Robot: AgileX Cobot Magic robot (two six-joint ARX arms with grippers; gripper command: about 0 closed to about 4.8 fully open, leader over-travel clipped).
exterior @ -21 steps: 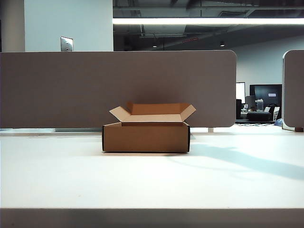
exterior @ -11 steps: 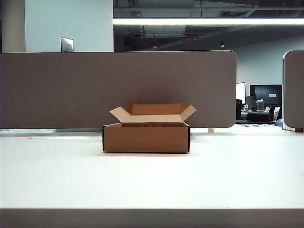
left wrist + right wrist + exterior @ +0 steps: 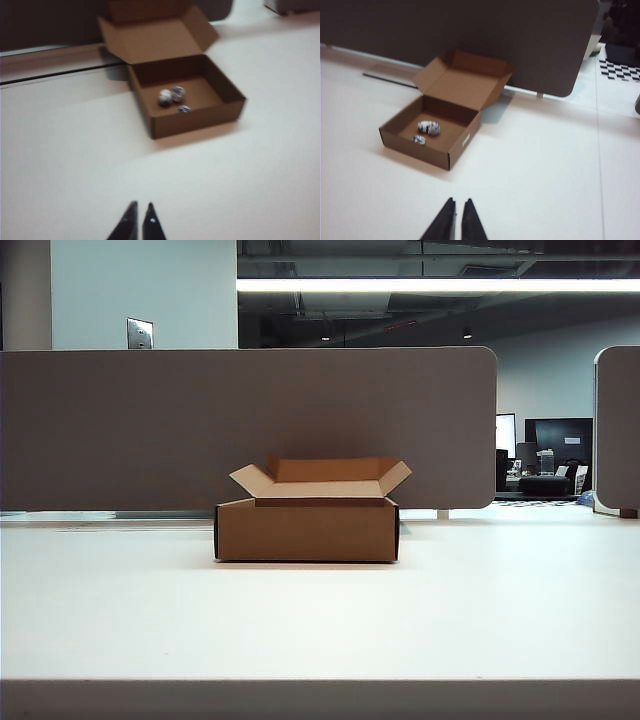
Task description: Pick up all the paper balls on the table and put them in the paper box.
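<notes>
The brown paper box [image 3: 306,528] stands open in the middle of the white table [image 3: 320,620], its flaps up. In the left wrist view three paper balls [image 3: 165,96] [image 3: 178,92] [image 3: 184,108] lie close together on the floor of the box [image 3: 220,111]. The right wrist view shows all three balls [image 3: 429,127] [image 3: 419,139] inside the box [image 3: 460,146]. My left gripper [image 3: 141,204] hangs shut and empty over bare table, well short of the box. My right gripper [image 3: 460,200] is likewise shut and empty, back from the box. Neither arm appears in the exterior view.
A grey-brown partition panel [image 3: 250,420] runs right behind the box, with a second panel [image 3: 618,430] at the far right. The table's thick front edge [image 3: 320,698] crosses the foreground. A black-and-white checkered sheet [image 3: 620,70] lies beyond the panel's end.
The long shadow that lay across the table to the right of the box a second ago is gone. The box has not moved.
</notes>
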